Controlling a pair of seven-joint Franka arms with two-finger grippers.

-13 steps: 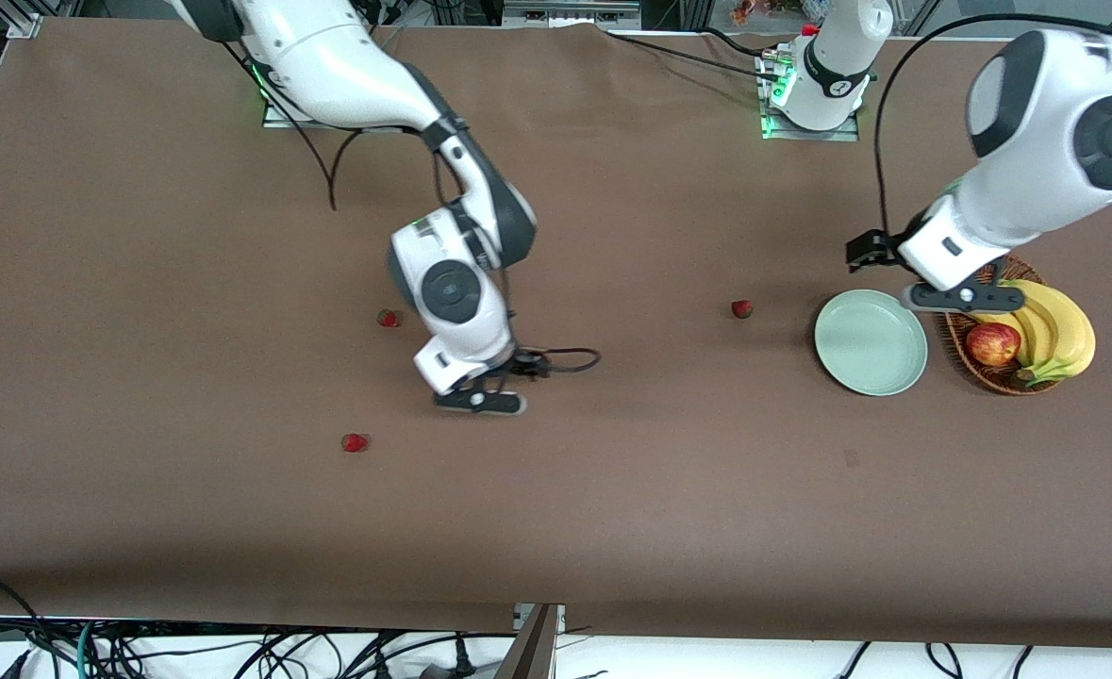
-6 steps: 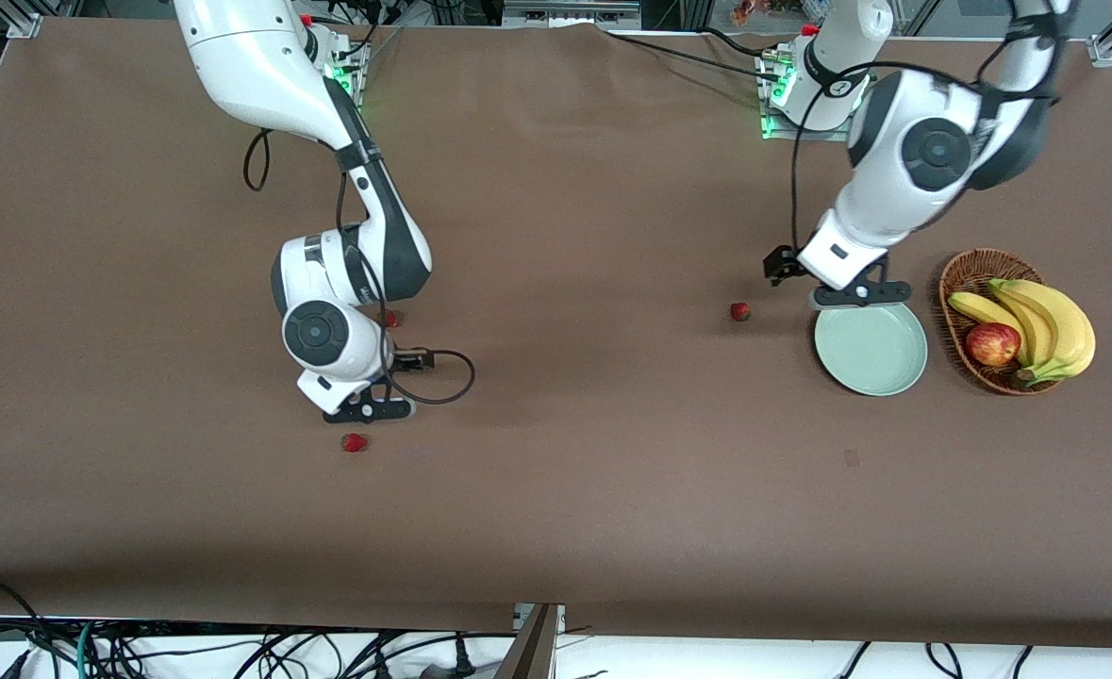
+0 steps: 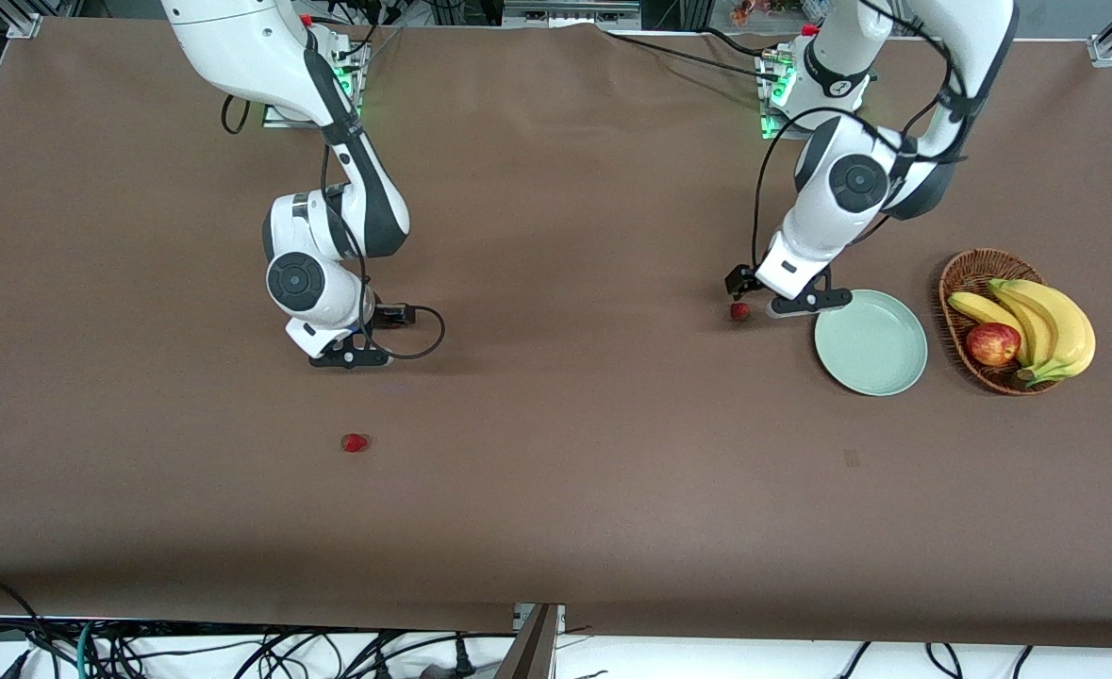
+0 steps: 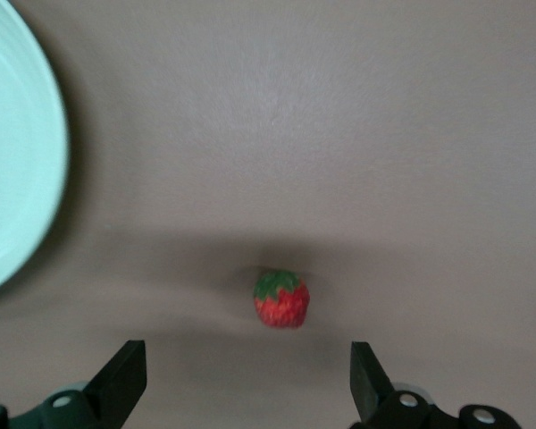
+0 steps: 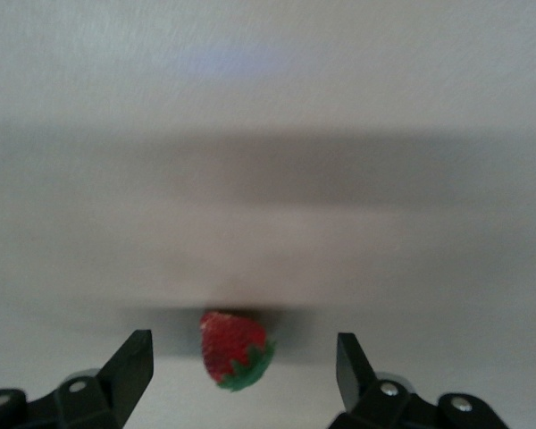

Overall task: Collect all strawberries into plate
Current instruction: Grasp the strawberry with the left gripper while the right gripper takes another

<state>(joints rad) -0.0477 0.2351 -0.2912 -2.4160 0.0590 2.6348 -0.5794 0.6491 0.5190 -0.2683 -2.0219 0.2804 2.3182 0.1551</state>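
Observation:
One strawberry (image 3: pixel 740 310) lies on the brown table beside the mint-green plate (image 3: pixel 871 341), toward the right arm's end. My left gripper (image 3: pixel 801 304) hangs open over it. In the left wrist view the strawberry (image 4: pixel 281 299) lies just ahead of the open left gripper (image 4: pixel 247 380), with the plate's rim (image 4: pixel 18 134) off to one side. My right gripper (image 3: pixel 348 358) is open over a second strawberry (image 5: pixel 234 357), which sits between the fingers of that gripper (image 5: pixel 243 353); the front view hides it. A third strawberry (image 3: pixel 355 442) lies nearer the front camera than the right gripper.
A brown wicker basket (image 3: pixel 966 269) stands beside the plate at the left arm's end of the table. It holds bananas (image 3: pixel 1046 325) and a red apple (image 3: pixel 992 343). Cables trail from both wrists.
The right gripper has moved toward the right arm's end of the table and now covers the second strawberry. The left gripper has moved from over the basket, past the plate, to the first strawberry.

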